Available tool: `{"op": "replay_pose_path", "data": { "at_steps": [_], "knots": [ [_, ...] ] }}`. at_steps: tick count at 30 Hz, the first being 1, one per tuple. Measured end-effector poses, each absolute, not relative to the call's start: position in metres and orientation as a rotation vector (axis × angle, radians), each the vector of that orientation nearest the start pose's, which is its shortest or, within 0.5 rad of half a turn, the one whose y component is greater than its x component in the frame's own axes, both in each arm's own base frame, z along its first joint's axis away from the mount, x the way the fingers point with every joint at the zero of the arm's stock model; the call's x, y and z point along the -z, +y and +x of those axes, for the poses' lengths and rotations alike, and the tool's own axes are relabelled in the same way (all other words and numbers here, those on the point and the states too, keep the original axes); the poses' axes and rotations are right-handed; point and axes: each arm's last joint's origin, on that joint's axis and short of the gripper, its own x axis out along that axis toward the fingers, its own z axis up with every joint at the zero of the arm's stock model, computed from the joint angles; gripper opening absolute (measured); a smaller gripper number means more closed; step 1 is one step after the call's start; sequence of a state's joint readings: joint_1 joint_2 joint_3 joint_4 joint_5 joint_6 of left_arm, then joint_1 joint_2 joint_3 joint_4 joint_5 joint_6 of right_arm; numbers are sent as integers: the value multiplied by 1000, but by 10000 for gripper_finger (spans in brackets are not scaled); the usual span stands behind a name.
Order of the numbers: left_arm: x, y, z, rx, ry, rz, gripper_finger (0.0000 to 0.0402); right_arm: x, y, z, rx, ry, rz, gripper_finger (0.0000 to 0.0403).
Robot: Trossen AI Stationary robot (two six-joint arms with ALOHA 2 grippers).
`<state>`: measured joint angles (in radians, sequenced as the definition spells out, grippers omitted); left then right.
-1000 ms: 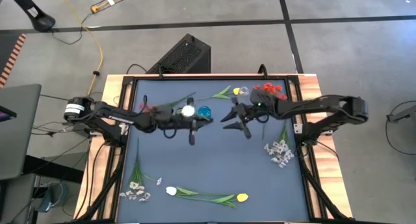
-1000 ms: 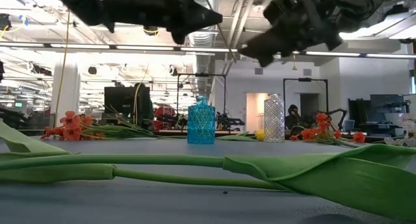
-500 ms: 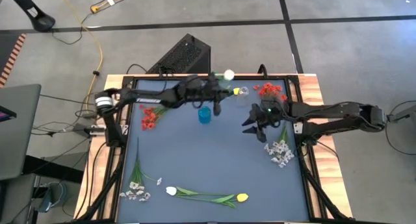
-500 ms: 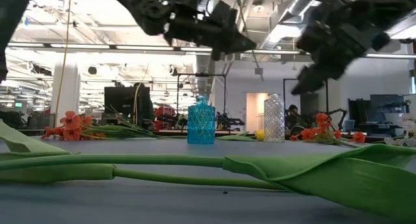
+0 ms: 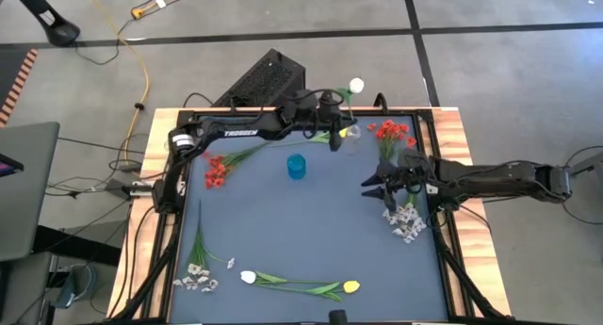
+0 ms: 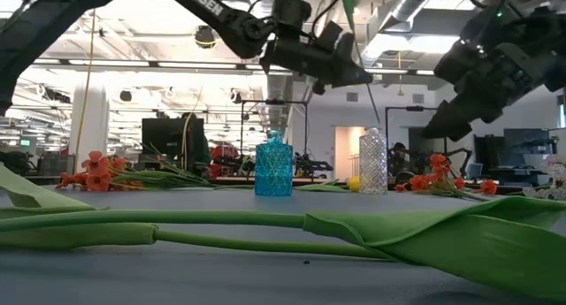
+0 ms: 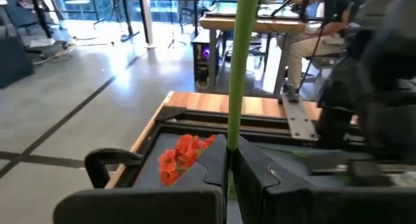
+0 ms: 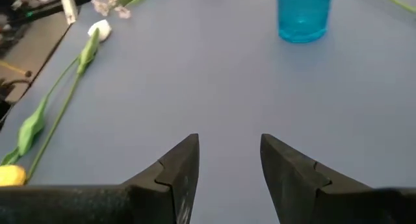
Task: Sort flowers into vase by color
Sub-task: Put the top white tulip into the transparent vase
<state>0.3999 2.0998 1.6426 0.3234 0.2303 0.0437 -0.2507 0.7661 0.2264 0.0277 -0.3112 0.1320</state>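
An open-plan lab or workshop is showing here: the counter [image 5: 311,240] is standing on a grey concrete floor [image 5: 490,71], a yellow cable [image 5: 141,75] is trailing off toward 11 o'clock, and ceiling ducts [image 6: 416,0], monitors [image 6: 164,137] and desks [image 7: 260,19] are filling the room behind.

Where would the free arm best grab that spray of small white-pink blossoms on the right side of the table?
Probably the thin green stem, not the blossom spray. The stem lies flat, running from the blossoms toward the far edge, so come straight down with fingers straddling it. The right end effector, open, hovers just beside it.
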Motion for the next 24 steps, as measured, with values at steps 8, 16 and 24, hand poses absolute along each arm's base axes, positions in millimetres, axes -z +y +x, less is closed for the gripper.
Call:
{"op": "replay_pose_path", "data": {
  "at_steps": [8,16,24],
  "knots": [
    [-265,197,454,-208,133,1,0,-166,-16,154,-116,500,249,189],
    [-263,197,454,-207,154,-5,0,-167,-13,155,-92,493,221,189],
    [-258,196,456,-203,157,-8,0,-167,-14,155,-69,491,214,189]
  ]
}}
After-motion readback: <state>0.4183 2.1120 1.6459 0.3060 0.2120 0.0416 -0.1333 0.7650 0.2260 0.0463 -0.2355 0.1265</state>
